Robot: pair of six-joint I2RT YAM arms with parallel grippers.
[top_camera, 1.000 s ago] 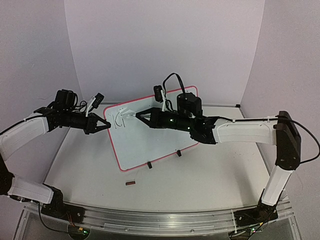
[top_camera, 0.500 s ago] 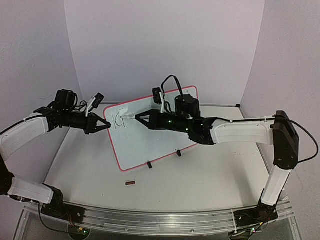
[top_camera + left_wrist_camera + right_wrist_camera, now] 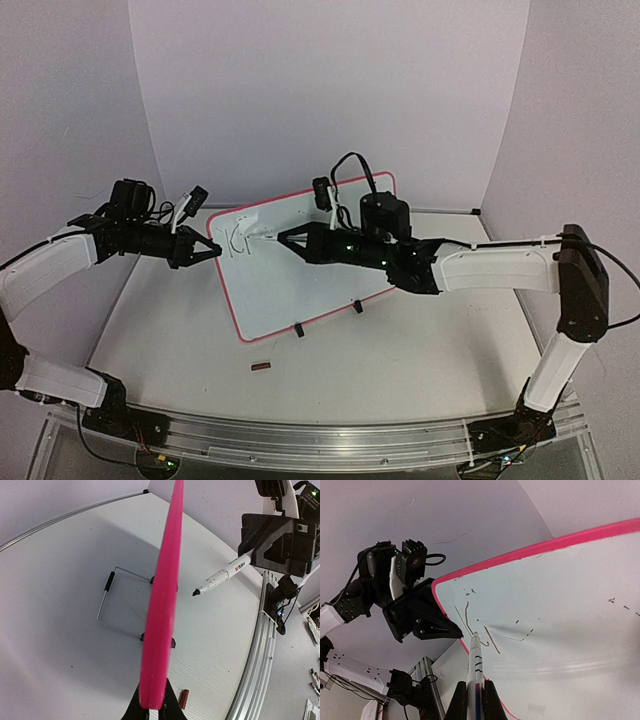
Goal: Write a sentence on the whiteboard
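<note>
The right arm's wrist has slid slightly rightward, carrying the pen tip along. The sentence point(image 3: 466, 614), so far only a few dark strokes, sits at the upper left corner of the whiteboard point(image 3: 290, 290). Just beside the strokes is the tip of the marker point(image 3: 476, 657), which the right gripper point(image 3: 476, 684) clamps. The left gripper point(image 3: 213, 248) pinches the board's red rim beside the strokes. The board stands tilted on the table point(image 3: 420, 350).

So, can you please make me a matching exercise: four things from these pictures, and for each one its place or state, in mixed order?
Things:
1. marker
2. whiteboard
3. wire stand
4. small dark red object

Places or states:
A. lies on the table, in front of the whiteboard
B. clamped at its edge by the left fingers
C. stands behind the whiteboard
D. held by the right fingers

Pairs: 1-D, 2-B, 3-C, 4-A
</note>
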